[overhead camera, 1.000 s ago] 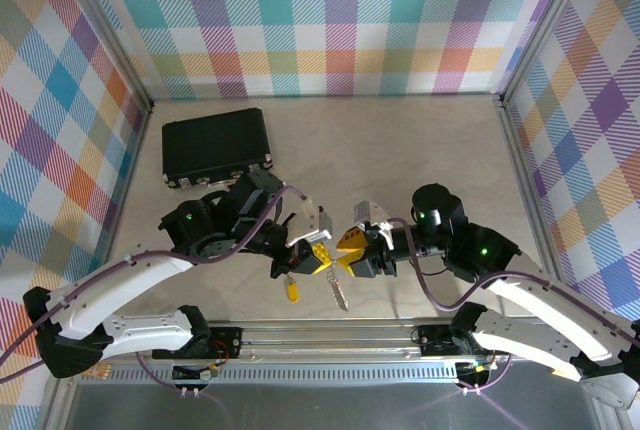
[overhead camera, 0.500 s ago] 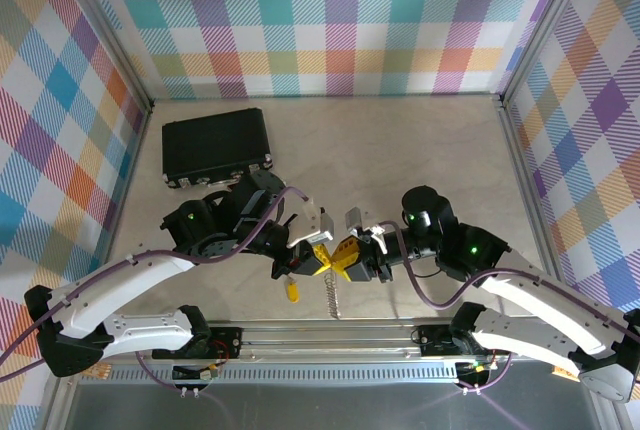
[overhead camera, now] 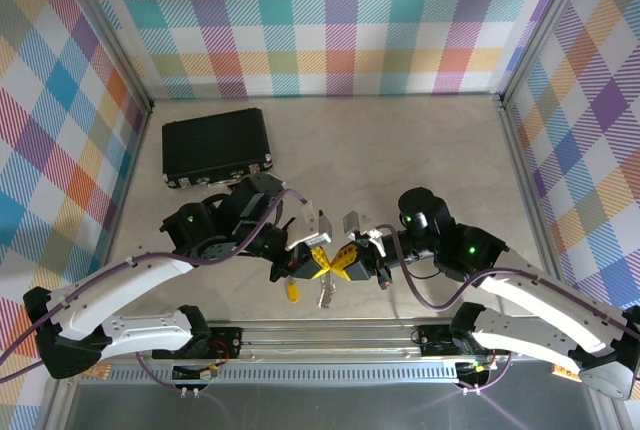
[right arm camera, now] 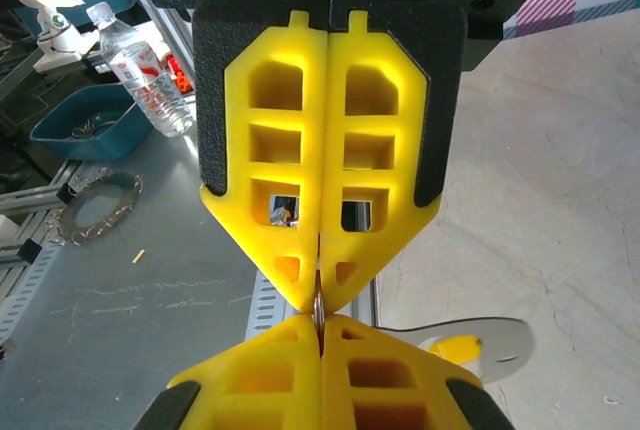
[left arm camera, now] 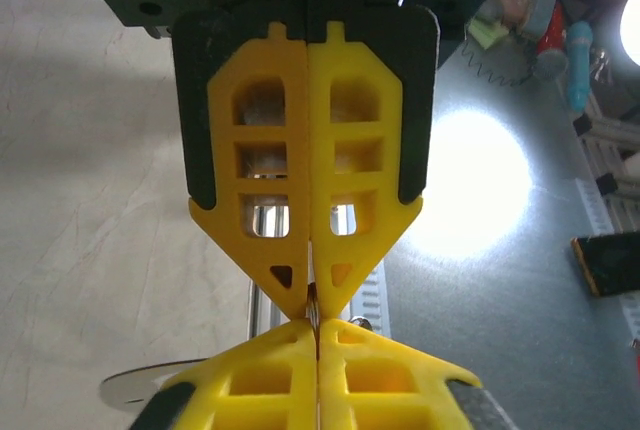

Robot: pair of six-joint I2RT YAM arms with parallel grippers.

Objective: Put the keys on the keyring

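Observation:
Above the table's near edge my left gripper (overhead camera: 322, 263) and right gripper (overhead camera: 340, 262) meet tip to tip. Both are shut on the same thin silver edge of the keyring (overhead camera: 326, 295), whose fringe hangs below them. The left wrist view shows my left gripper (left arm camera: 314, 308) pinching that edge, with the right one's yellow fingers (left arm camera: 260, 380) pressed up from below. My right gripper (right arm camera: 319, 302) clamps it too, against the left one's fingers (right arm camera: 385, 380). The key's yellow head (overhead camera: 291, 291) dangles under the left gripper. It also shows on a silver piece (right arm camera: 455, 348) in the right wrist view.
A black rectangular case (overhead camera: 217, 145) lies at the back left of the table. An aluminium rail (overhead camera: 330, 335) runs along the near edge under both grippers. Plaid walls (overhead camera: 60, 150) close in the left, back and right sides.
My right gripper slid left to meet the left gripper and shut its jaws. The hanging silver fringe swung left and drew up. The left arm hardly moved.

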